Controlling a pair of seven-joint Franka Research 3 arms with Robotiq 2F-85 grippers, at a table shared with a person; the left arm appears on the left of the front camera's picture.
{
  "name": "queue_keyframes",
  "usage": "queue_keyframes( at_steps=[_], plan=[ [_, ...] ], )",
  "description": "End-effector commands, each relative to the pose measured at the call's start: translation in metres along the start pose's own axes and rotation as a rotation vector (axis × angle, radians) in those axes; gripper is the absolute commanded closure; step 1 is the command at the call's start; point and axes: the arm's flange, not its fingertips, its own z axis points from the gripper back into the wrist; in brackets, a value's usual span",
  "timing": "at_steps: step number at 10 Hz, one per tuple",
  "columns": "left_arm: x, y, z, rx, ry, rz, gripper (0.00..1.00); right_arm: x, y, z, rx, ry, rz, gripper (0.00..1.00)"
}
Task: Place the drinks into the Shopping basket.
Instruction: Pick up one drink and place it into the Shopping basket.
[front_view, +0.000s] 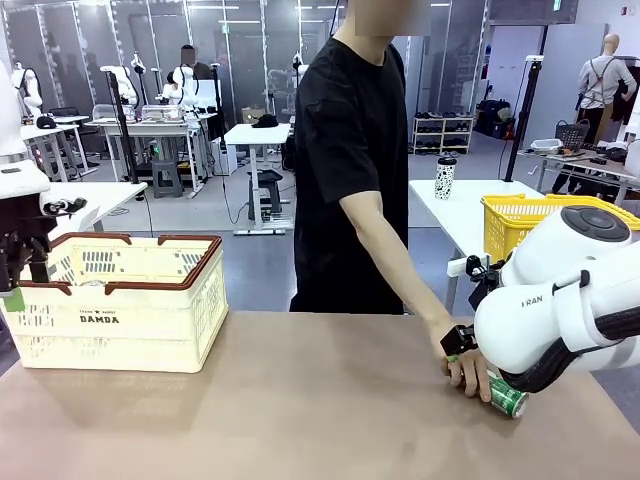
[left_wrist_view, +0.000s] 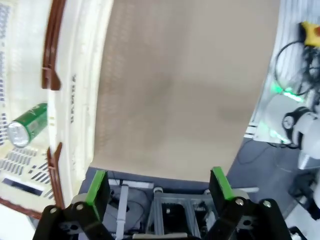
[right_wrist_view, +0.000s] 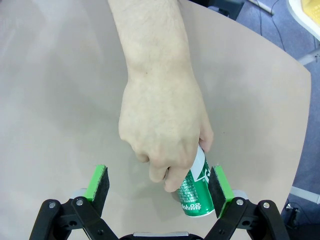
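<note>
Can (right_wrist_view: 196, 192) — green, tilted on the brown table (right_wrist_view: 60, 100) — sits in the person's hand (right_wrist_view: 162, 130), arm reaching down from the far side, between the right gripper's (right_wrist_view: 159, 177) 2 wide-spread fingers; the left gripper (left_wrist_view: 159, 180), also wide, hangs beside the Shopping basket (front_view: 150, 320), where 1 more green can (left_wrist_view: 27, 125) lies.

There are two green cans, one can (left_wrist_view: 29, 125) and a second can (right_wrist_view: 196, 192). Also one Shopping basket (front_view: 150, 320), one yellow mesh basket (front_view: 520, 225), one spotted tumbler (front_view: 445, 178) and one hand (right_wrist_view: 160, 120).

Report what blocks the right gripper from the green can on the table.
The person's hand is wrapped around the small green cylindrical metal can, covering its far end and one side, between the fingers of the open right gripper.
</note>
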Motion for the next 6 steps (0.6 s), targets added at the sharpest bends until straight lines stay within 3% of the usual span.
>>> queue_keyframes(
  at_steps=[1, 6],
  plan=[
    [0.0064, -0.0018, 0.0053, 0.003, 0.01, 0.012, 0.0, -0.0005, -0.001, 0.0001, 0.002, 0.0, 0.004, 0.0],
    [0.0064, -0.0018, 0.0053, 0.003, 0.01, 0.012, 0.0, -0.0005, -0.001, 0.0001, 0.002, 0.0, 0.004, 0.0]
  ],
)
